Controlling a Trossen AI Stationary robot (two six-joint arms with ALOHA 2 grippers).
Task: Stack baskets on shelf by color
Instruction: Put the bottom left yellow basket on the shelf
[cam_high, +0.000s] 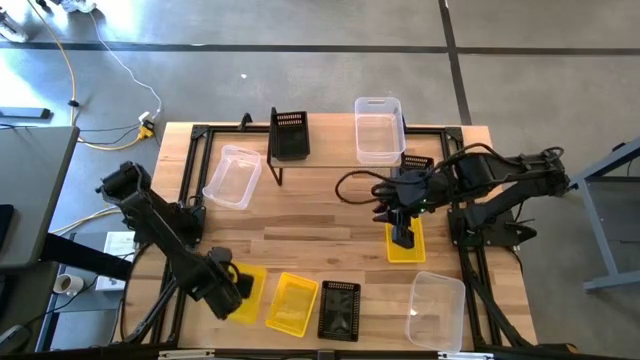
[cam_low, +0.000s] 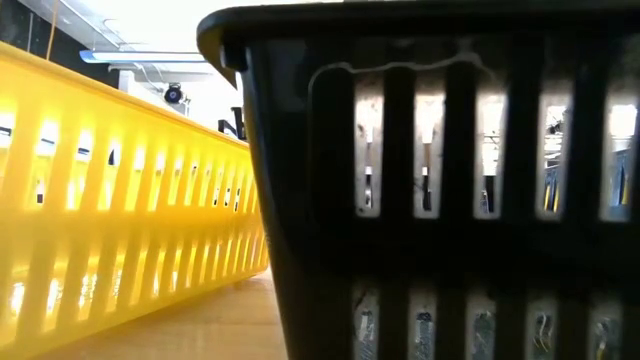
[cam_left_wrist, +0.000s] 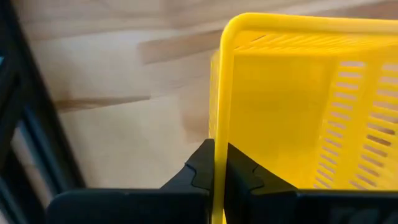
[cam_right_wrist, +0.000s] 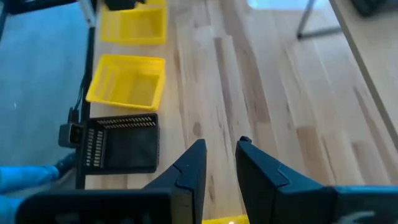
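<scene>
At the table's front left corner, high view: left gripper (cam_high: 232, 285) sits on a yellow basket (cam_high: 247, 291); a second yellow basket (cam_high: 291, 303) and a black basket (cam_high: 339, 309) lie just beside it. Right gripper (cam_high: 402, 236) hangs over a third yellow basket (cam_high: 405, 245), near the shelf (cam_high: 330, 148) bearing a black and a clear basket.
Left wrist view: fingers (cam_left_wrist: 200, 171) clamped on the yellow rim.
Right wrist view: fingers (cam_right_wrist: 189, 167) apart, holding nothing.

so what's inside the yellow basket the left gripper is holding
Nothing shows inside the yellow basket: the left wrist view sees bare slotted walls. The left gripper pinches its rim, and the arm covers part of it from above.
</scene>
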